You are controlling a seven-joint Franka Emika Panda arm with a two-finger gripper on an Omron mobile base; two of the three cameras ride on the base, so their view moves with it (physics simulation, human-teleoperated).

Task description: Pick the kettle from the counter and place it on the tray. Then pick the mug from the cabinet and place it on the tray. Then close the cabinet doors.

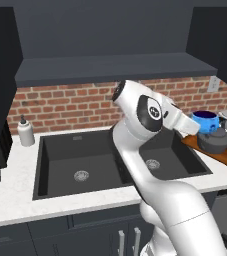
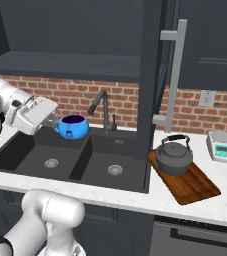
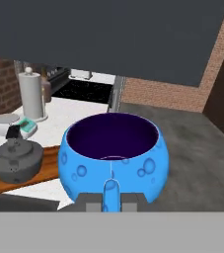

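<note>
Mug: one bright blue mug [image 3: 114, 158], rounded, bubble-marked, dark inside, upright; held in the air over the dark double sink [image 2: 50, 159], left of the open door in the right base view.
Gripper: the gripper [image 3: 111, 201] has its fingers narrowed onto the mug's handle, which stands between the two tips in the hand view.
Kettle: one squat dark grey kettle [image 2: 173, 156] with arched handle and lid knob, standing on the back-left part of the tray.
Tray: one brown wooden tray [image 2: 195, 186] on the white counter [image 2: 225, 200], right of the sink; its right and front parts are bare.
Open room: air over the sink basins is free between mug and tray; the black faucet [image 2: 100, 107] rises just behind the mug.
Edges: one tall charcoal cabinet door [image 2: 152, 75] stands edge-on between mug and kettle, its grey handle [image 2: 175, 75] above the kettle.
Others: one white and teal scale [image 2: 221, 146] beyond the tray; one white pump bottle [image 1: 25, 132] left of the sink.
</note>
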